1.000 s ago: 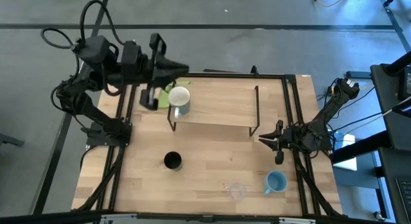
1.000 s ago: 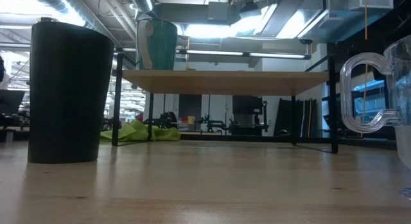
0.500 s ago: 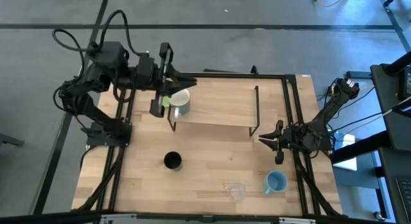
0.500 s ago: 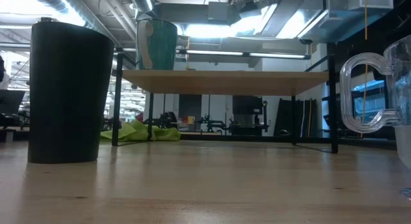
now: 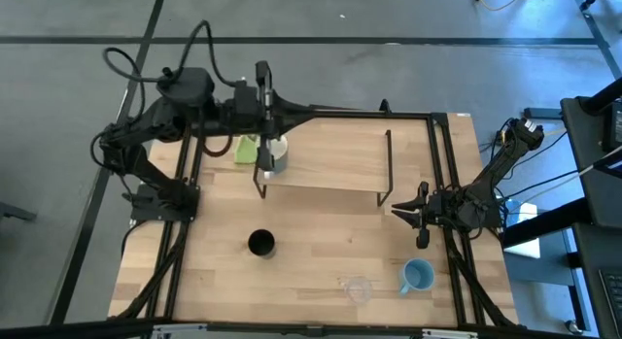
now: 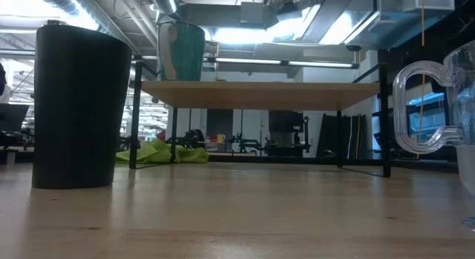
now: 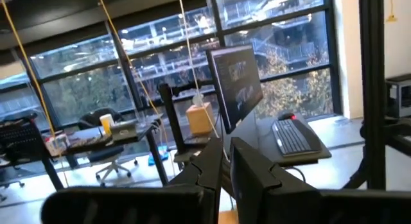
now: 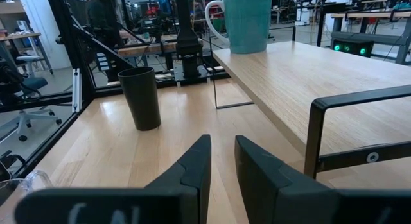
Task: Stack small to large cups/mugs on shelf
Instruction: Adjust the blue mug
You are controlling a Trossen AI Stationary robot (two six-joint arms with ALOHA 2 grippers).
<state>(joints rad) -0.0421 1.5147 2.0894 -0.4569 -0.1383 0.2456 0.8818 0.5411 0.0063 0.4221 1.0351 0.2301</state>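
A teal mug with a white inside (image 5: pixel 275 152) stands upright on the left end of the light-wood shelf (image 5: pixel 330 164); it also shows in the low view (image 6: pixel 182 51) and the right wrist view (image 8: pixel 246 12). A black cup (image 5: pixel 260 244) stands on the table in front of the shelf. A clear cup (image 5: pixel 358 288) and a light blue mug (image 5: pixel 418 274) stand near the front right. My left gripper (image 5: pixel 309 109) is level above the table's far edge, behind the mug, shut and empty (image 7: pixel 226 163). My right gripper (image 5: pixel 397 211) waits at the shelf's right end, slightly open and empty (image 8: pixel 220 150).
A green cloth (image 5: pixel 245 148) lies on the table by the shelf's left end, beside the mug. The shelf's black legs (image 5: pixel 389 169) stand just in front of my right gripper. Bare tabletop (image 5: pixel 330 242) lies between the black cup and the two front-right vessels.
My left arm has swung a little toward the table's right, and its wrist has turned about its long axis. The mug and the other cups have stayed where they were.
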